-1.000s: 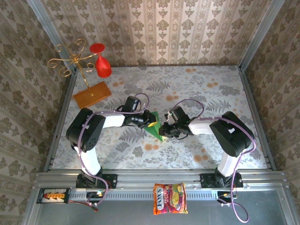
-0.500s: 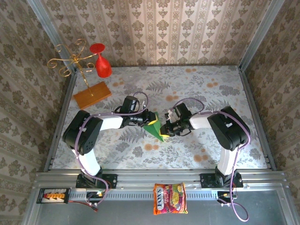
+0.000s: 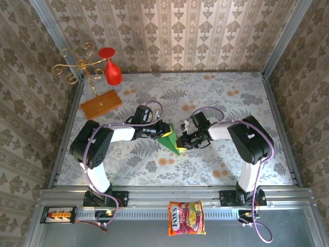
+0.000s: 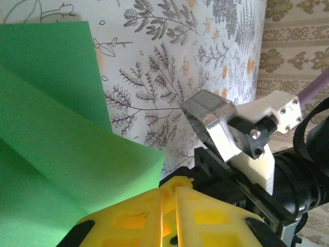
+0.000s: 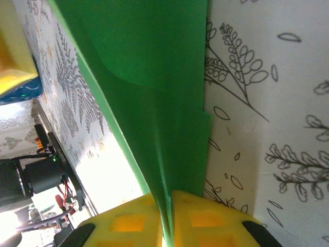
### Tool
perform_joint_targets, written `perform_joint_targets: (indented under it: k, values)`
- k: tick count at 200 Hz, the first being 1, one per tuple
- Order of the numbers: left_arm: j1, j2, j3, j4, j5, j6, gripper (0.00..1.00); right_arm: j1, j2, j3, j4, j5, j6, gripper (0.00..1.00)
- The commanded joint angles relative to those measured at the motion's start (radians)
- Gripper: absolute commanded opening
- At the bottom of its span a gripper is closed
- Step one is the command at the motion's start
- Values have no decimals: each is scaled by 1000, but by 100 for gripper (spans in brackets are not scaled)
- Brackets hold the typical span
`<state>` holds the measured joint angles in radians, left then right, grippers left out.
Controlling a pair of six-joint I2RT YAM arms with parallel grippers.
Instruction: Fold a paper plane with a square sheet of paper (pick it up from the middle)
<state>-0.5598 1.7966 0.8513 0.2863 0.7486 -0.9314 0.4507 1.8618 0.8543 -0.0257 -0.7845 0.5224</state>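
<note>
Centrally, plain green paper [image 3: 168,140]; snack packet [image 3: 186,218] lettering illegible

The left arm [image 3: 95,141] and right arm [image 3: 252,141] had black joints, white links and looping lilac cables [image 4: 314,86]. Their fingers [image 5: 128,222] were blocky yellow plastic with recessed pockets; a silver bracket [image 4: 213,121] was bolted to white plastic
</note>
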Motion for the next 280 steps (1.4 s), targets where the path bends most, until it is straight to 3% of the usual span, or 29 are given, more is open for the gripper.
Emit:
perform_joint_targets:
  k: [1, 196, 280]
  values:
    - [-10, 25, 34, -50, 17, 54, 13, -24, 0, -41, -56, 118, 2, 14]
    - [-34, 117, 113, -121, 31, 99, 12, -12, -102, -63, -11, 83, 126, 25]
    - [-34, 115, 105, -121, 30, 102, 12, 9, -135, -91, -28, 81, 136, 25]
